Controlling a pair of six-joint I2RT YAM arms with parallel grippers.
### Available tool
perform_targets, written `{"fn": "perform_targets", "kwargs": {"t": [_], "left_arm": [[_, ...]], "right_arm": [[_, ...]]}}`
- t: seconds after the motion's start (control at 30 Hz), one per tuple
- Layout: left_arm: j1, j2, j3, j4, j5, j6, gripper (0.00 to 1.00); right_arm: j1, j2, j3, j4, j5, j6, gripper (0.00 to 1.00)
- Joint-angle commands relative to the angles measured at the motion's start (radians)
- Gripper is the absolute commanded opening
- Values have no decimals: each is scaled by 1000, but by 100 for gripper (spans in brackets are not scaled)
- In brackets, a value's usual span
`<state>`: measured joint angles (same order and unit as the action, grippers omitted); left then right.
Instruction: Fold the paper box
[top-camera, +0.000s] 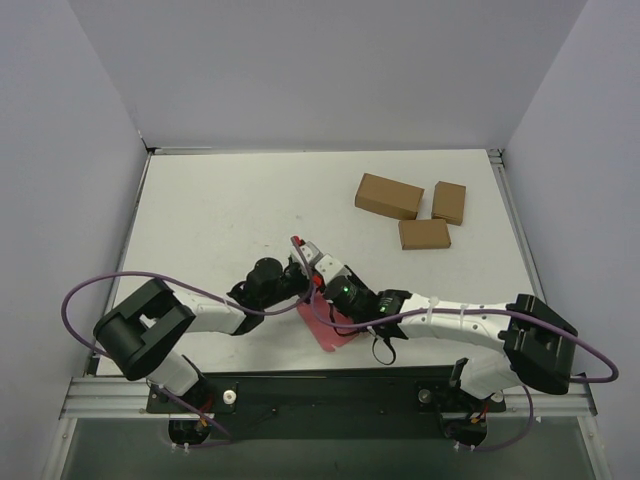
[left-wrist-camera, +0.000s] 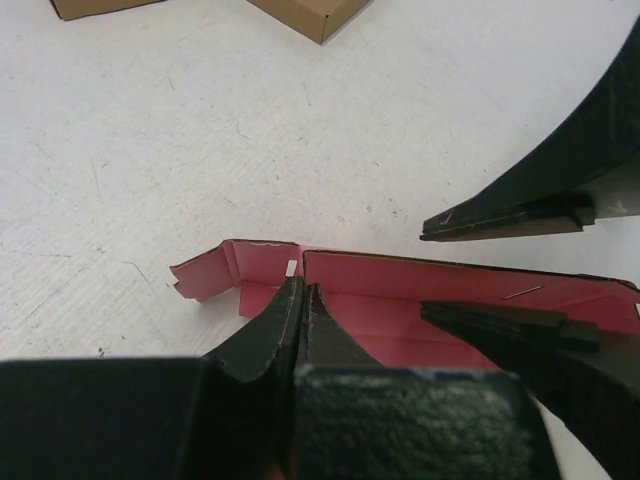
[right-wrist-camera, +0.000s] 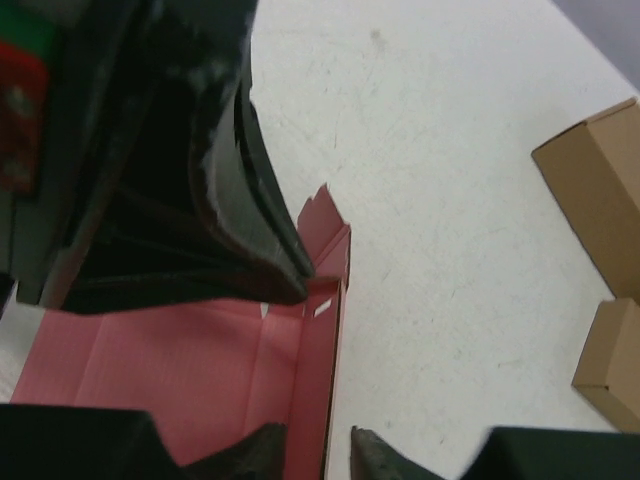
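The pink-red paper box (top-camera: 332, 336) lies open on the white table between the two arms, with one long side wall folded up. My left gripper (top-camera: 303, 283) shows in the left wrist view (left-wrist-camera: 303, 288) with its fingers pressed together at a corner of the box (left-wrist-camera: 400, 290), a thin edge of card between them. My right gripper (top-camera: 312, 262) is open in the right wrist view (right-wrist-camera: 318, 440). Its two fingertips straddle the raised side wall (right-wrist-camera: 318, 380) without closing on it. A notched tab (left-wrist-camera: 200, 275) sticks out at the box's end.
Three brown cardboard boxes stand at the back right of the table (top-camera: 388, 195), (top-camera: 449, 202), (top-camera: 424, 234). Two of them show at the right edge of the right wrist view (right-wrist-camera: 595, 190). Grey walls surround the table.
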<state>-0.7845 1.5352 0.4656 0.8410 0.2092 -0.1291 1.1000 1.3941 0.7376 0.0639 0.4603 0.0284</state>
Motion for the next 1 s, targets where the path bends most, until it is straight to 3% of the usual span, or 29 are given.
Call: {"fn": "perform_targets", "kwargs": {"t": [0.0, 0.13, 0.33, 0.5, 0.6, 0.87, 0.97], "left_arm": [[-39, 11, -14, 16, -112, -12, 0], [-42, -27, -39, 6, -201, -41, 0], [-70, -81, -54, -80, -346, -43, 0], [-113, -116, -65, -134, -491, -92, 0], [-147, -121, -51, -184, -575, -122, 0], [-217, -113, -36, -250, -715, -222, 0], [-234, -109, -12, -279, -749, -233, 0]], "right_arm": [[-2, -76, -15, -59, 12, 108, 40], [-3, -167, -30, -137, 29, 218, 59], [-3, -311, -32, -245, 87, 388, 74], [-22, -366, 20, -418, 144, 761, 75], [-52, -402, 16, -423, 74, 957, 75], [-153, -402, -101, -101, -237, 1237, 73], [-178, -373, -124, -12, -278, 1323, 70]]}}
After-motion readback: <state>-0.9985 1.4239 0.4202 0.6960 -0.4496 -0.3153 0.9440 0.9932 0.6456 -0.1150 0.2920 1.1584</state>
